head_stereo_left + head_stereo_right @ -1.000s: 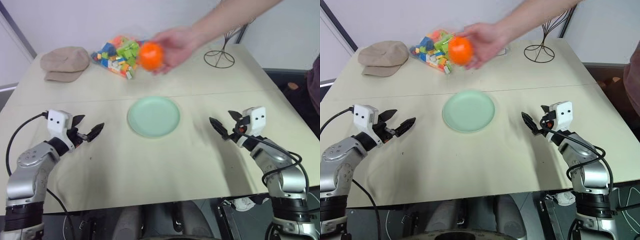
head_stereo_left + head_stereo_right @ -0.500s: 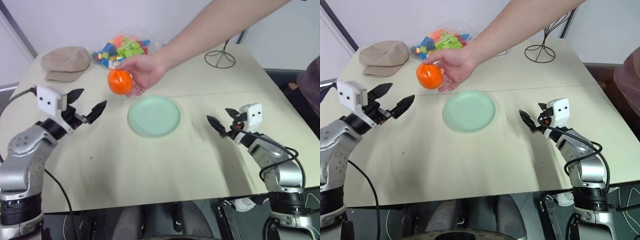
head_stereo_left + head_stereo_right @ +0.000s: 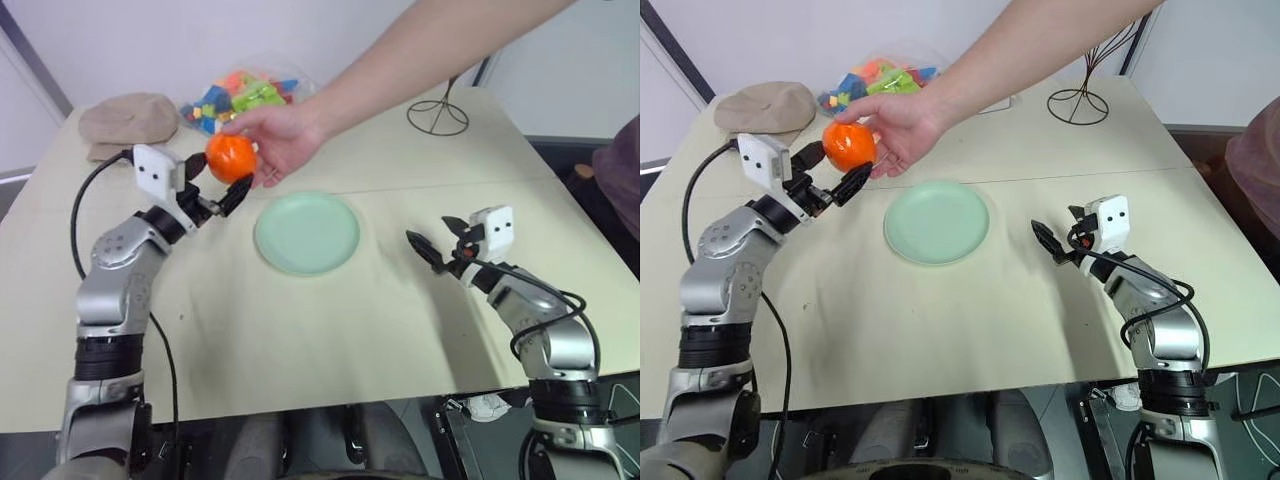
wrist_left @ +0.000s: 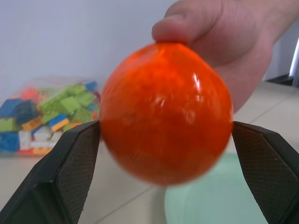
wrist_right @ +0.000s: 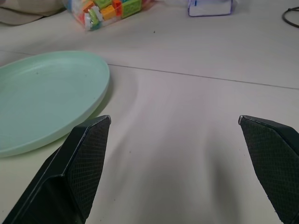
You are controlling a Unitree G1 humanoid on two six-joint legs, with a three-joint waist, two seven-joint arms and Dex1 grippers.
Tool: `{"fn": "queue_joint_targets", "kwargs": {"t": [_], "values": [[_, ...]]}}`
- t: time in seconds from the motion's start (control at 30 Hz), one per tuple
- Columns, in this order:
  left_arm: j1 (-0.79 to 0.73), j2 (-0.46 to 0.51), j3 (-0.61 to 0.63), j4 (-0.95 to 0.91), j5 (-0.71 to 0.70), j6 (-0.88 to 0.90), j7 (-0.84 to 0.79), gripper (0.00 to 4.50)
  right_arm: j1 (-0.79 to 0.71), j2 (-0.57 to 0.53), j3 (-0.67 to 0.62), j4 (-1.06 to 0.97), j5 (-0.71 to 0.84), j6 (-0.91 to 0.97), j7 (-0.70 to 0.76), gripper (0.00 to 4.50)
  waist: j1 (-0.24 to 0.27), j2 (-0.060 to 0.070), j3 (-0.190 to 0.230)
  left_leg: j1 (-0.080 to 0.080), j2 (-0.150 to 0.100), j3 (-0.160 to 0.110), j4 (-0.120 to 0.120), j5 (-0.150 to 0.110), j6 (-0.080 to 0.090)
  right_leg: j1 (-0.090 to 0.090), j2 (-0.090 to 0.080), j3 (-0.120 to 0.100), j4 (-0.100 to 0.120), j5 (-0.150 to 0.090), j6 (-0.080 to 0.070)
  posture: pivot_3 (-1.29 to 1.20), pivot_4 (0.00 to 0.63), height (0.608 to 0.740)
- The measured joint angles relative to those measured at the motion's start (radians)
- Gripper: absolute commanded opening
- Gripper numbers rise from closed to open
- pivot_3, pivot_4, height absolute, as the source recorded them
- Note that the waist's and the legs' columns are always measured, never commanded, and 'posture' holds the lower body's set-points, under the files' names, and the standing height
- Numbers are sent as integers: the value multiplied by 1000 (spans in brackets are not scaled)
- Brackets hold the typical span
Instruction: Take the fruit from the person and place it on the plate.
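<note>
Tan fabric cap [image 3: 130,122] sits at the far left corner of the pale table [image 3: 330,330], with a clear bag of multicoloured toy bricks [image 3: 240,95] just right of it. Left gripper [image 3: 212,184] is raised off the table, its two black fingers [image 4: 70,172] spread wide on either side of the small bright-orange round fruit [image 3: 231,158]. They look right up against its sides, though I can't tell if they're actually pressing on it. The person's bare hand [image 3: 283,140] holds the fruit from above, thumb on top. Round pale mint-green plate [image 3: 306,233] lies flat mid-table, near the fruit. Further right, the right gripper [image 3: 432,243] hovers low over the table with jaws apart and nothing between them. Black wire stand [image 3: 437,110] sits at the far right.
</note>
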Motion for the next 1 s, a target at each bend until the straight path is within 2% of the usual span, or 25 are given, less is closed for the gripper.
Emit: {"fn": "queue_joint_targets", "kwargs": {"t": [0.2,0.33,0.37,0.73,0.8,0.9,1.0], "values": [[-12,-22,-8,29,1,-25,-7,4500,37,12,-1,-38,-1,1,-19,4474,2,0,0,0,0,0,0,0,0,0,0,0,0,0,0,0,150,740],[-17,-23,-7,29,0,-26,-11,3396,41,12,-2,-48,-1,2,-25,4500,2,0,0,0,0,0,0,0,0,0,0,0,0,0,0,0,150,740],[-17,-26,-7,29,0,-26,-12,3329,42,12,-2,-48,-1,2,-26,4500,2,0,0,0,0,0,0,0,0,0,0,0,0,0,0,0,150,740],[-16,-13,6,8,-7,5,4,3329,45,15,-1,-48,0,2,-28,4500,0,0,0,0,0,0,0,0,0,0,0,0,0,0,0,0,150,740],[9,43,12,-38,-26,49,-15,3329,45,15,1,-49,0,3,-27,4500,-5,0,0,0,0,0,0,0,0,0,0,0,0,0,0,0,150,740],[126,147,14,-104,-31,99,-86,3329,52,14,-3,-49,0,3,-26,4500,-9,1,-1,2,1,1,-2,-1,1,0,1,1,1,0,0,0,150,740],[214,152,-3,-111,-44,140,-130,3329,58,17,-2,-49,0,3,-26,4500,3,-1,1,1,1,-1,-1,-1,1,0,0,0,0,-2,-3,0,150,740]]}}
